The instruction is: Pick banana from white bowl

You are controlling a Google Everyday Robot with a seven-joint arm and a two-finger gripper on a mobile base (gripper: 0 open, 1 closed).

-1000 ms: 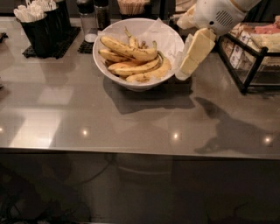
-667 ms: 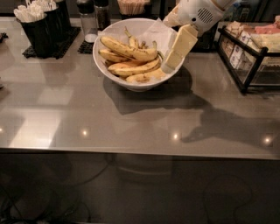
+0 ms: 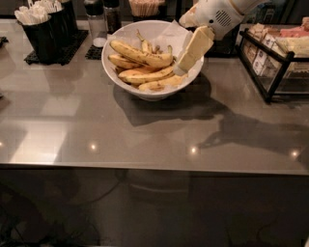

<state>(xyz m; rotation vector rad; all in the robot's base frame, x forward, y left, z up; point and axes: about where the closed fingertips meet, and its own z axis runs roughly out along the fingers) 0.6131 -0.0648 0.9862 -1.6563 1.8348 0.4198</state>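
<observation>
The white bowl (image 3: 145, 91) stands at the back middle of the grey counter, lined with crinkled white paper. Several bananas lie in it. The banana (image 3: 140, 54), the longest one, speckled brown, lies across the top of the pile. My gripper (image 3: 186, 61) reaches in from the upper right and hangs over the bowl's right side, its cream finger (image 3: 194, 48) pointing down-left, its tip close to the right end of the banana.
A black caddy with white utensils (image 3: 46, 29) stands at the back left. Salt and pepper shakers (image 3: 104, 19) and a toothpick holder (image 3: 145, 7) stand behind the bowl. A black wire rack with packets (image 3: 277, 53) is at the right.
The gripper has moved left, from beside the bowl's right rim to over the bowl's inside near the bananas. The bananas have not moved.
</observation>
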